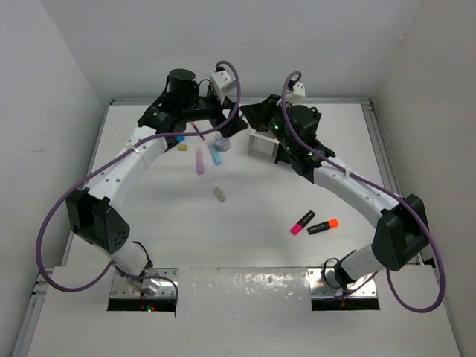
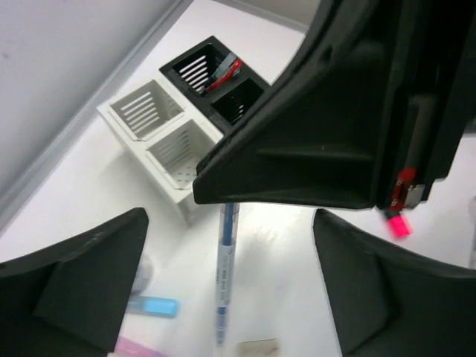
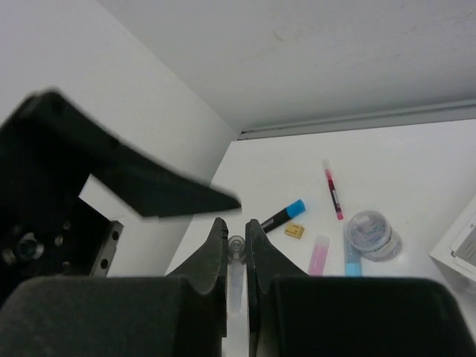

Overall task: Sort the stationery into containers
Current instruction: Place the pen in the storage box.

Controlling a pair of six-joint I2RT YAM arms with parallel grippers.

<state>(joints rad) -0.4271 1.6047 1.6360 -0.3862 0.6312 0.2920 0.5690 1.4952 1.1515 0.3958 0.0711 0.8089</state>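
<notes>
A blue pen (image 2: 225, 275) hangs over the table, and my right gripper (image 3: 236, 227) is shut on its clear end (image 3: 236, 249). My left gripper (image 2: 229, 223) stands open around the pen, its fingers (image 2: 82, 282) well apart from it on both sides. Both grippers meet at the back of the table (image 1: 234, 125). The white container (image 2: 160, 130) and the black container (image 2: 216, 78) stand joined just beyond; a red pen (image 2: 227, 72) sits in the black one. On the table lie a pink stick (image 1: 200, 160), a blue stick (image 1: 216, 154) and a round piece (image 1: 222, 141).
A blue-ended black highlighter (image 3: 282, 216), a small beige eraser (image 3: 295, 230) and a red pen (image 3: 332, 190) lie near the back left wall. Another eraser (image 1: 219, 194) sits mid-table. Pink (image 1: 302, 222) and orange (image 1: 323, 226) highlighters lie at the right, under my right arm.
</notes>
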